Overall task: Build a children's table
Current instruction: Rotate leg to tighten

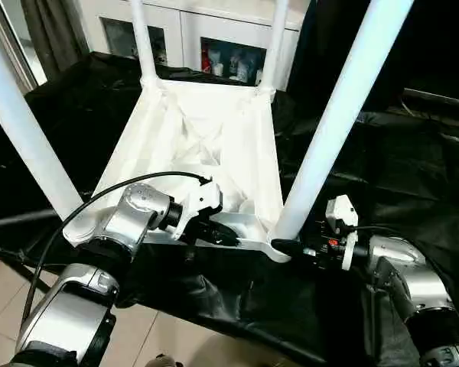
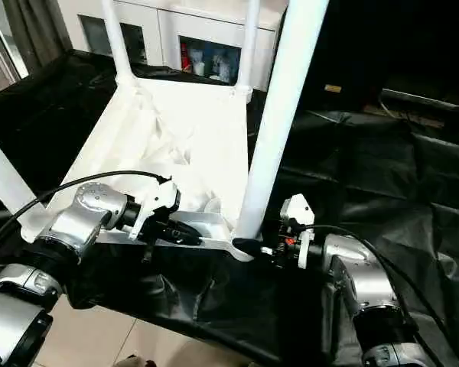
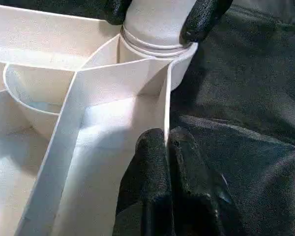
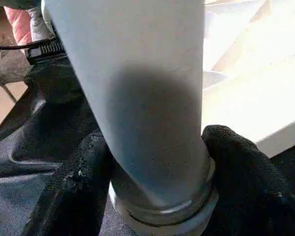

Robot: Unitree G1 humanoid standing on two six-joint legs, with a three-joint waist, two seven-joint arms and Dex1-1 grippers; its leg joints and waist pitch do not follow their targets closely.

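The children's table lies upside down on black cloth, its ribbed white top (image 1: 214,138) facing up and four legs standing in the corner sockets. My left gripper (image 1: 222,229) is shut on the thin near rim wall (image 3: 166,118) of the top, close to the near right corner. My right gripper (image 1: 284,246) is closed round the base of the near right leg (image 1: 344,99), with one black finger (image 4: 83,167) on each side just above the socket collar (image 4: 162,211). The near left leg (image 1: 23,130) and the two far legs (image 1: 143,38) (image 1: 274,42) stand upright.
Black cloth (image 1: 382,168) covers the work surface and hangs over its near edge above the tiled floor (image 1: 176,336). A white glass-door cabinet (image 1: 214,38) stands behind the table. A black cable (image 1: 99,195) loops over my left forearm.
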